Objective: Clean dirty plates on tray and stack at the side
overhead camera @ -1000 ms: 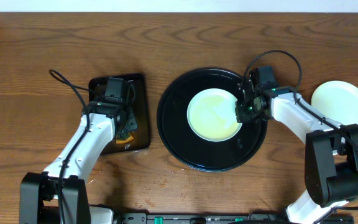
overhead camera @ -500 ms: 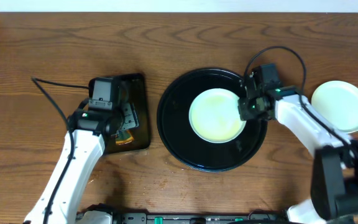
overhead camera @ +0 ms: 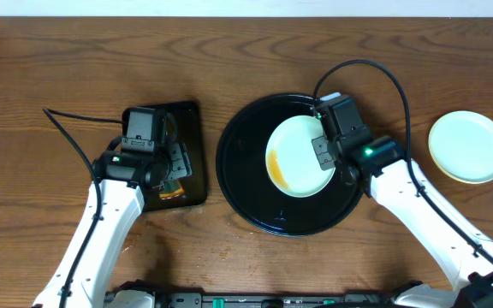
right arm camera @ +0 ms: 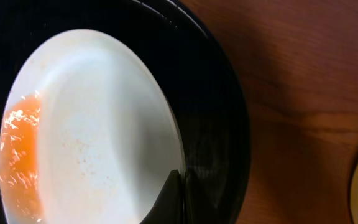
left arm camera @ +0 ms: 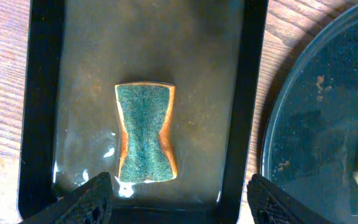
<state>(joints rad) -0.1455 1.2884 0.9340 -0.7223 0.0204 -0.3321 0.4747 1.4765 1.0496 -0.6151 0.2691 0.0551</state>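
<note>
A pale plate (overhead camera: 296, 152) with an orange smear pooled at its left side sits tilted over the round black tray (overhead camera: 246, 184). My right gripper (overhead camera: 330, 159) is shut on the plate's right rim. In the right wrist view my fingers (right arm camera: 180, 198) pinch the rim of the plate (right arm camera: 98, 124) above the tray (right arm camera: 219, 124). A pale plate (overhead camera: 469, 147) lies on the table at the right, with a yellowish rim showing beneath it. My left gripper (overhead camera: 171, 164) is open and empty above the brown-and-green sponge (left arm camera: 145, 134); its fingers (left arm camera: 179, 200) straddle the sponge.
The small rectangular black tray (overhead camera: 191, 120) holding the sponge stands left of the round tray; its wet floor (left arm camera: 191, 68) shows in the left wrist view. The round tray's rim (left arm camera: 272, 124) lies close to its right side. Cables arc over both arms.
My right gripper has risen and raised the plate's right rim, tilting it; the orange smear now shows at its left side. The left arm shifted earlier, then stayed still.
</note>
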